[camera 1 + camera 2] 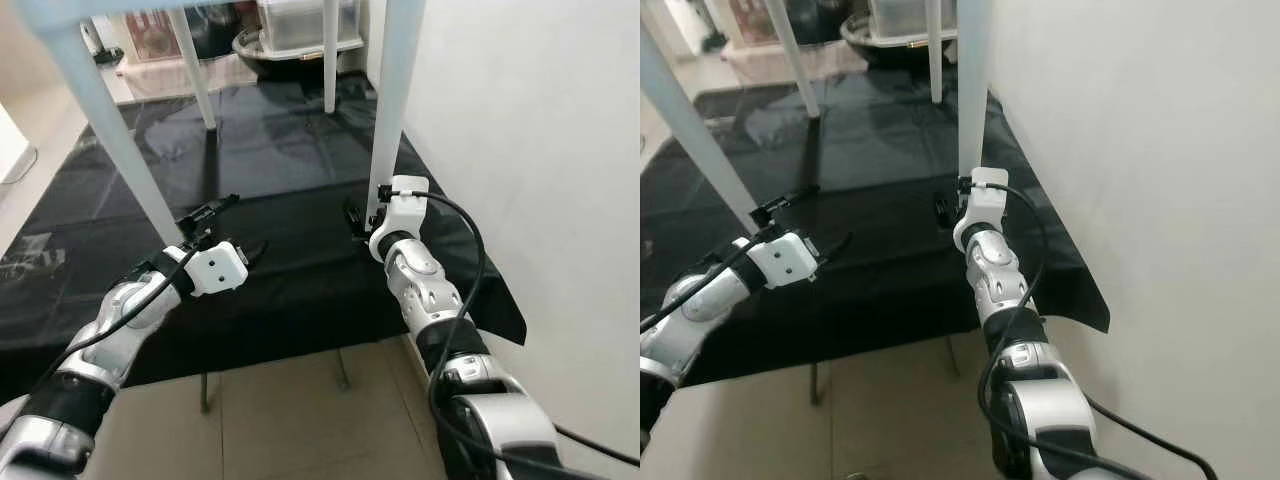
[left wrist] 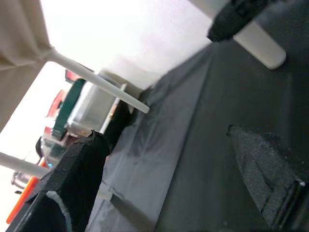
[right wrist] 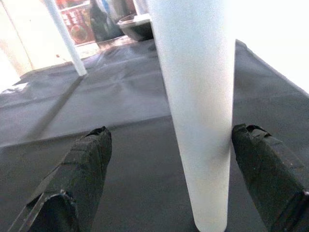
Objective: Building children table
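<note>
The white children table stands upright on a black cloth [image 1: 280, 170]. Its near right leg [image 1: 395, 100] and near left leg [image 1: 115, 130] frame the view, and two far legs [image 1: 195, 70] stand behind. My right gripper [image 1: 368, 215] is low at the foot of the near right leg. It is open, and the leg [image 3: 198, 111] stands between its fingers [image 3: 77, 179], closer to one of them. My left gripper [image 1: 235, 228] hovers over the cloth just right of the near left leg, open and holding nothing, with its fingers [image 2: 72, 183] spread wide.
A white wall [image 1: 540, 150] runs close along the right side, beside the cloth's edge. A clear storage box and a dark bowl [image 1: 300, 30] sit behind the table. Tiled floor [image 1: 300, 400] lies in front of the cloth's near edge.
</note>
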Tool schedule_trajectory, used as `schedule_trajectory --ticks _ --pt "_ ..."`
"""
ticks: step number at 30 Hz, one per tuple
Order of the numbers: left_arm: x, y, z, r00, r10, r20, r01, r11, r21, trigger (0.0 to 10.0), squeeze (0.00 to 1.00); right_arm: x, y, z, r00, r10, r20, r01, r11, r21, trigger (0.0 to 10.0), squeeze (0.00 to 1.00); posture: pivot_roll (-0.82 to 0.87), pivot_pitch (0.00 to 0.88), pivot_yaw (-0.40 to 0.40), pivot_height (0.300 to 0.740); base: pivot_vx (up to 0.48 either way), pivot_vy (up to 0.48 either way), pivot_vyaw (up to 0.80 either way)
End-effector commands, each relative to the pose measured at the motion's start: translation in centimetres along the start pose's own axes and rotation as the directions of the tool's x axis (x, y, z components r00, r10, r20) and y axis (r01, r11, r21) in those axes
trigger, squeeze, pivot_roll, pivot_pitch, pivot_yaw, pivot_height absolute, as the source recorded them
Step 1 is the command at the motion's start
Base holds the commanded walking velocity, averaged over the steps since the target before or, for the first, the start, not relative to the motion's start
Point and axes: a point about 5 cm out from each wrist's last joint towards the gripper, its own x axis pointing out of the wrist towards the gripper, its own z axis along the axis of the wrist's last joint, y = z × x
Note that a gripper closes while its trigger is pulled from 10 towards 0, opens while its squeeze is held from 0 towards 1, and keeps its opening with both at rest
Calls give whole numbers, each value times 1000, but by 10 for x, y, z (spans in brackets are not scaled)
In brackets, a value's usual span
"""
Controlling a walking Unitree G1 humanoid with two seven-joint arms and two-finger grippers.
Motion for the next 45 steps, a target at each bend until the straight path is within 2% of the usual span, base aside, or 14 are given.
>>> schedule_trajectory --ticks 1,2,4,6,8,10,11,12,13,18,23,29,36,45 --pt "-10 -14 3 999 40 -29 -42 997 -71 10000 0 -13 9 -7 996 89 30 -88 995 -37 10000 0 -49 12 42 740 0 0 0" --pt "-18 -31 4 998 49 -50 -56 989 -139 10000 0 -25 10 -18 991 130 28 -128 989 -68 10000 0 -54 0 37 740 0 0 0" --pt "-23 -41 6 997 52 -64 -63 981 -182 10000 0 -32 11 -26 987 156 24 -154 984 -86 10000 0 -54 0 37 740 0 0 0" --pt "-23 -41 6 997 52 -64 -63 981 -182 10000 0 -32 11 -26 987 156 24 -154 984 -86 10000 0 -54 0 37 740 0 0 0" --pt "-30 -51 7 993 71 -99 -93 966 -239 10000 0 -42 13 -35 982 187 11 -186 979 -79 10000 0 -57 0 36 740 0 0 0" --pt "-44 -70 11 982 93 -163 -146 926 -350 10000 0 -61 17 -50 972 233 -28 -234 970 -65 10000 0 -68 0 33 740 0 0 0" --pt "-44 -70 11 982 93 -163 -146 926 -350 10000 0 -61 17 -50 972 233 -28 -234 970 -65 10000 0 -68 0 33 740 0 0 0" --pt "-51 -79 14 971 104 -213 -185 894 -407 10000 0 -73 19 -56 966 255 -49 -258 964 -63 10000 0 -73 0 36 740 0 0 0" --pt "-63 -92 21 946 117 -304 -262 827 -497 10000 0 -90 24 -61 953 293 -74 -297 953 -60 10000 0 -81 0 44 740 0 0 0" --pt "-68 -99 25 930 112 -350 -297 790 -537 10000 0 -99 27 -63 947 310 -89 -315 947 -58 10000 0 -89 0 50 740 0 0 0" --pt "-73 -124 42 914 61 -401 -325 701 -635 10000 0 -110 31 -73 926 348 -143 -358 933 -47 10000 0 -111 0 36 740 0 0 0" --pt "-76 -137 46 889 24 -457 -354 668 -655 10000 0 -111 31 -75 914 363 -183 -376 925 -45 10000 0 -149 0 36 740 0 0 0" --pt "-76 -138 40 874 0 -486 -370 649 -665 10000 0 -112 31 -77 912 358 -202 -374 926 -45 10000 0 -161 0 46 740 0 0 0" --pt "-75 -139 42 874 -23 -486 -348 668 -658 10000 0 -111 32 -79 911 349 -218 -365 930 -38 10000 0 -153 0 52 740 -114 0 0"
